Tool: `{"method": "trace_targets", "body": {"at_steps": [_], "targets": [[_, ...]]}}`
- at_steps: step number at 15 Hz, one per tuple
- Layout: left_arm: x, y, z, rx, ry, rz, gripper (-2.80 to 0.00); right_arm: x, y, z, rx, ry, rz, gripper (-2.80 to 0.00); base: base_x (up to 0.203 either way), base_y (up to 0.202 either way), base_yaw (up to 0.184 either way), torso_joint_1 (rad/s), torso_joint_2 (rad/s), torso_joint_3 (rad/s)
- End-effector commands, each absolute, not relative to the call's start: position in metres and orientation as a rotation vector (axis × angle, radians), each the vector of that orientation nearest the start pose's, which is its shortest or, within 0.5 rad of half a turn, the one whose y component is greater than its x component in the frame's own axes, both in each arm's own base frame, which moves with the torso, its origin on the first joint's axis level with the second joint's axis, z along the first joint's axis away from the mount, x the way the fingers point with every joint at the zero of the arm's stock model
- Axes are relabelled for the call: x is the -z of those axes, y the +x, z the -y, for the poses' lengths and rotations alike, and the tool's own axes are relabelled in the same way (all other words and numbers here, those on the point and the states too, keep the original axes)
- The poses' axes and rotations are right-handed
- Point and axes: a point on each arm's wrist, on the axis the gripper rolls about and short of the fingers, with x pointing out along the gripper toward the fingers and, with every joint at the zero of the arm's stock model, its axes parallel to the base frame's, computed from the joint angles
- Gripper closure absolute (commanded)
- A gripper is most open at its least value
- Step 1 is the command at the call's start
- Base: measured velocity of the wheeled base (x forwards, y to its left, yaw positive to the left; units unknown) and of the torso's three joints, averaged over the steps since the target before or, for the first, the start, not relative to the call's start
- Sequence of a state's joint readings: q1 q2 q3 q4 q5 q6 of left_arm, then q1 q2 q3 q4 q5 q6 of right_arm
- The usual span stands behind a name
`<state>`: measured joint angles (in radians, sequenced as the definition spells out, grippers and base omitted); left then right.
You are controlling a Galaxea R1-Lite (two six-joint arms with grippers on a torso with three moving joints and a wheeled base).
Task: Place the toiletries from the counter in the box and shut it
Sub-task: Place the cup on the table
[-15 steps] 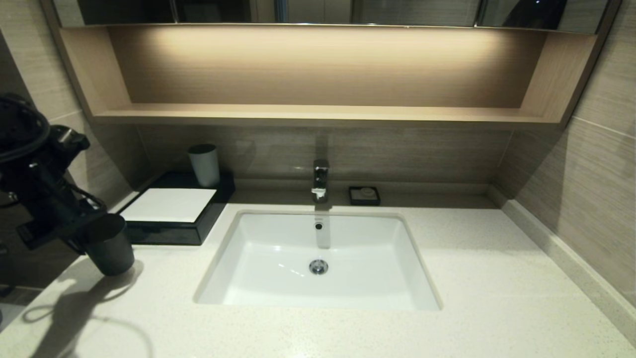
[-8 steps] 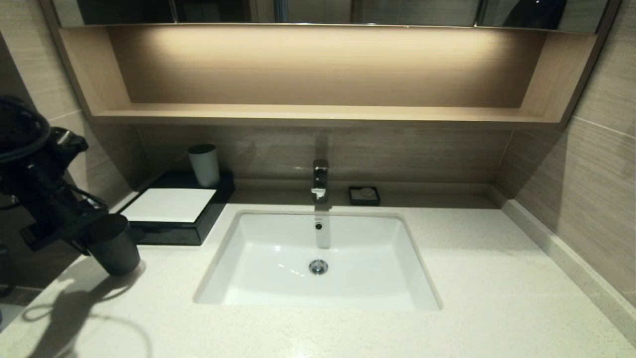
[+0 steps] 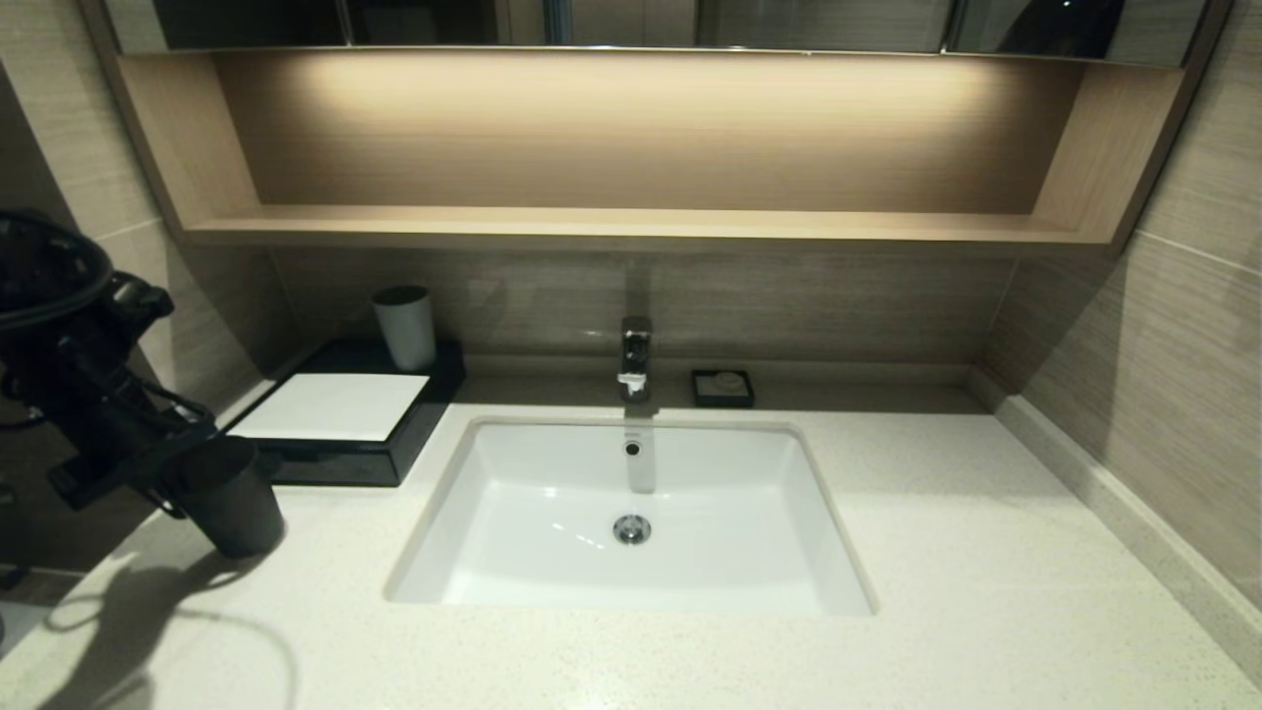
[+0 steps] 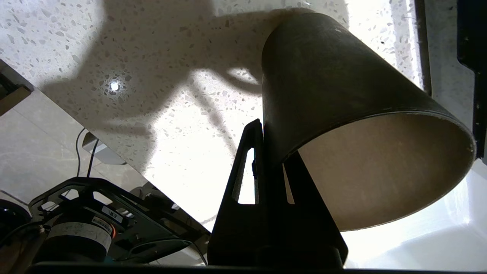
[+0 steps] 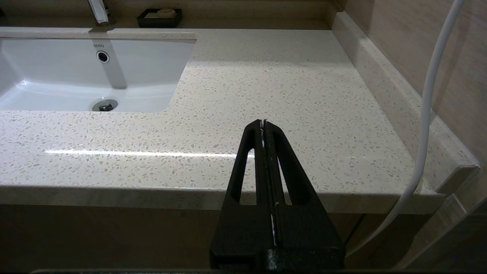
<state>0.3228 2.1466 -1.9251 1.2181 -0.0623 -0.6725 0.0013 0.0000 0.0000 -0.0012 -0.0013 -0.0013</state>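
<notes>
Counter (image 3: 937, 552) of speckled off-white stone fills the lower half of the head view, its white sunken basin (image 3: 552, 513) at centre and a chrome tap (image 3: 636, 357) behind it. At the lower left of that frame my left gripper (image 3: 182, 483) is clamped on the rim of a dark cup (image 3: 229, 498), which tilts over the stone; from my left wrist, one finger lies outside the cup (image 4: 342, 87) wall and the other inside its pale mouth, with the arm's shadow spread on the counter (image 4: 152, 57) beyond. The box (image 3: 345, 424), low and black with a white top panel, sits at centre left of the head view against the wall, just beyond the cup, its front flush with no tray drawn out. A second, pale cup (image 3: 405, 325) stands upright at the box's far corner. A small black dish (image 3: 723, 388) holding a pale round object rests to the right of the tap; it shows again at the upper left of my right wrist view (image 5: 159, 17). My right gripper (image 5: 263, 127), out of the head view, hangs off the counter's front edge with its fingers pressed together on nothing. I see no packets of toiletries on the stone.
</notes>
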Motion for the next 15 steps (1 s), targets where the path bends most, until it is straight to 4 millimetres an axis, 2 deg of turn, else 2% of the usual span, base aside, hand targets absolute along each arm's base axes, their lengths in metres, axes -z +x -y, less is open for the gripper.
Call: {"method": "trace_targets", "body": {"at_steps": [1, 9, 10, 11, 15], "targets": [[-0.1793, 0.3463, -0.1183, -0.710, -0.842, -1.326, 0.00, -0.0752, -0.0227, 0.0001, 0.000, -0.002, 0.000, 0.00, 0.000, 0.000, 0.000, 0.000, 0.00, 0.000], [-0.1735, 0.3490, -0.1196, -0.716, -0.854, -1.339, 0.00, -0.0752, -0.0227, 0.0001, 0.000, -0.002, 0.000, 0.00, 0.000, 0.000, 0.000, 0.000, 0.00, 0.000], [-0.1737, 0.3489, -0.1196, -0.715, -0.854, -1.339, -0.26, -0.0752, -0.0227, 0.0001, 0.000, -0.002, 0.000, 0.00, 0.000, 0.000, 0.000, 0.000, 0.00, 0.000], [-0.1742, 0.3487, -0.1195, -0.715, -0.854, -1.337, -2.80, -0.0752, -0.0227, 0.0001, 0.000, -0.002, 0.000, 0.00, 0.000, 0.000, 0.000, 0.000, 0.00, 0.000], [-0.1804, 0.3462, -0.1186, -0.708, -0.852, -1.318, -2.80, -0.0752, -0.0227, 0.0001, 0.000, -0.002, 0.000, 0.00, 0.000, 0.000, 0.000, 0.000, 0.00, 0.000]]}}
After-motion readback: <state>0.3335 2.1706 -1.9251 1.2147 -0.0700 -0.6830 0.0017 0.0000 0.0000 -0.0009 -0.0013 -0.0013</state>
